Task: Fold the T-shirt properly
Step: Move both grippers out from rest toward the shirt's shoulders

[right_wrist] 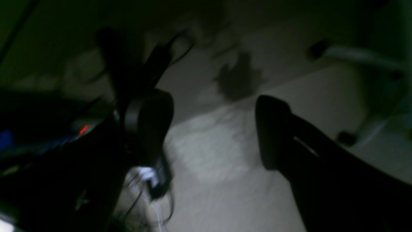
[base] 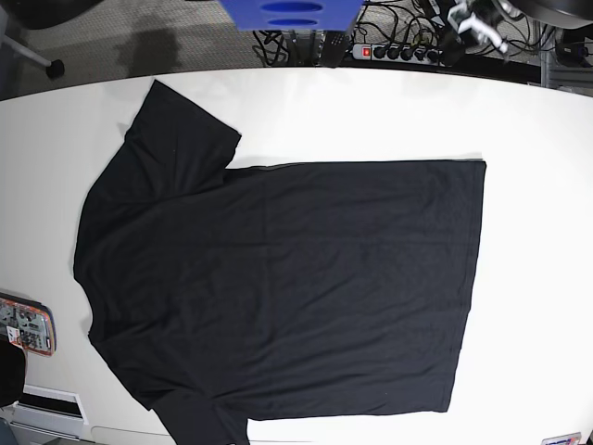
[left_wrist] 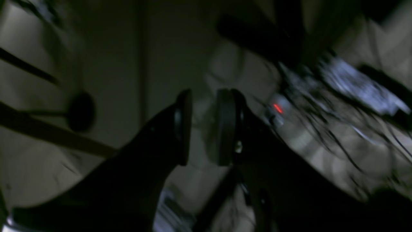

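Risk: a one-layer or off-hem pinch would drag the T-shirt (base: 278, 287), lying flat and unfolded across the white tabletop (base: 537, 185), askew; both arms are off the base view, left gripper (left_wrist: 202, 127) narrowly parted, right gripper (right_wrist: 214, 129) wide open, both empty.

Both wrist views dim and motion-blurred; base view bright, sharp.

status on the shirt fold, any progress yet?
Nothing folded yet: the T-shirt lies flat and spread on the white table, one sleeve out toward the far left corner. Nothing in hand: the left gripper and right gripper show empty gaps, off the cloth. All folds remain.
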